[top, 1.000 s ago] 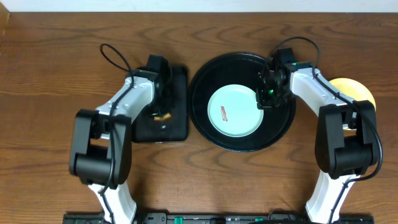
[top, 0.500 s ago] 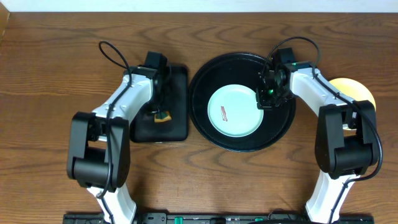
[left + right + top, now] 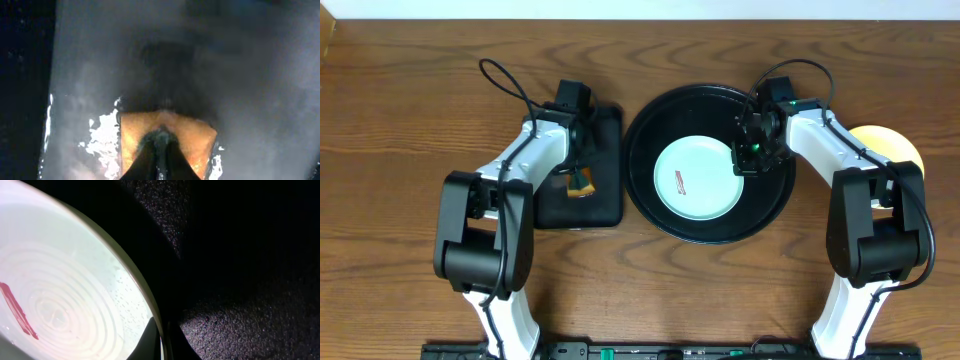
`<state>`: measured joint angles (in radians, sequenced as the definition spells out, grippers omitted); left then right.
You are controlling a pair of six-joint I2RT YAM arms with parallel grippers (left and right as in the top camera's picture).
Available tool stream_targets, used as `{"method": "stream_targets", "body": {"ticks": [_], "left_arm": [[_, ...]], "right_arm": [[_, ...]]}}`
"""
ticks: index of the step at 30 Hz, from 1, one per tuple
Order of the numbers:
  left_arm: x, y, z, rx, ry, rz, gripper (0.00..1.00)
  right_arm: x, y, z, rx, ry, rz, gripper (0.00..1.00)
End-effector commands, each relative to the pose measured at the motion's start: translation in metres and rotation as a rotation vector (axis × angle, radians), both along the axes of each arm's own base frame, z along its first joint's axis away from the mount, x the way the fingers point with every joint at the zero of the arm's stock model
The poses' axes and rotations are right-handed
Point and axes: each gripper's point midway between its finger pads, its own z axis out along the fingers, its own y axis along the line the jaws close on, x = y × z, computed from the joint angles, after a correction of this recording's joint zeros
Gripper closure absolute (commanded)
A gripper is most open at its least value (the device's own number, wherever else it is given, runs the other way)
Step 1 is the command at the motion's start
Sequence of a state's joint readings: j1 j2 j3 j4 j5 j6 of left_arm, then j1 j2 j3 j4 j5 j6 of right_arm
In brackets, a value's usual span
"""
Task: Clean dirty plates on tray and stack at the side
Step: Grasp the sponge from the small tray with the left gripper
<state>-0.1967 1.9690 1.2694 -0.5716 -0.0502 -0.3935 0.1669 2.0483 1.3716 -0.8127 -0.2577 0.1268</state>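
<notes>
A light blue plate point(image 3: 698, 179) with a reddish smear point(image 3: 681, 184) lies in the round black tray point(image 3: 650, 132). My right gripper point(image 3: 748, 158) is shut on this plate's right rim; in the right wrist view its fingers point(image 3: 162, 340) pinch the rim of the plate point(image 3: 65, 295), and the smear point(image 3: 17, 311) shows at the left. A pale yellow plate point(image 3: 900, 145) lies on the table at the far right, half hidden by my right arm. My left gripper point(image 3: 582, 180) is shut on an orange-brown sponge point(image 3: 167, 131) over the rectangular black tray point(image 3: 605, 205).
The rectangular tray's wet, glossy floor point(image 3: 260, 75) fills the left wrist view. Bare wooden table point(image 3: 400, 120) lies to the far left and along the front.
My left gripper with the sponge has shifted a little toward the far side over the rectangular tray. The right gripper and the blue plate have not moved.
</notes>
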Motion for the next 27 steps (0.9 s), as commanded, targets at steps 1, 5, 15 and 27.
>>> {"method": "stream_targets", "body": {"ticks": [1, 5, 15, 27], "left_arm": [[-0.017, 0.002, -0.021, 0.015, 0.081, -0.019, 0.93], [-0.008, -0.002, 0.005, 0.002, 0.040, -0.053, 0.91], [-0.018, -0.001, 0.060, -0.013, -0.006, -0.028, 0.52], [-0.056, -0.019, -0.016, -0.085, 0.180, -0.011, 0.80]], "right_arm": [[0.000, -0.011, -0.016, -0.076, 0.015, -0.026, 0.99], [-0.001, -0.010, -0.015, -0.068, 0.016, -0.026, 0.99], [0.000, -0.010, -0.015, -0.068, 0.016, -0.026, 0.99], [0.000, -0.010, -0.015, -0.068, 0.016, -0.026, 0.99]]}}
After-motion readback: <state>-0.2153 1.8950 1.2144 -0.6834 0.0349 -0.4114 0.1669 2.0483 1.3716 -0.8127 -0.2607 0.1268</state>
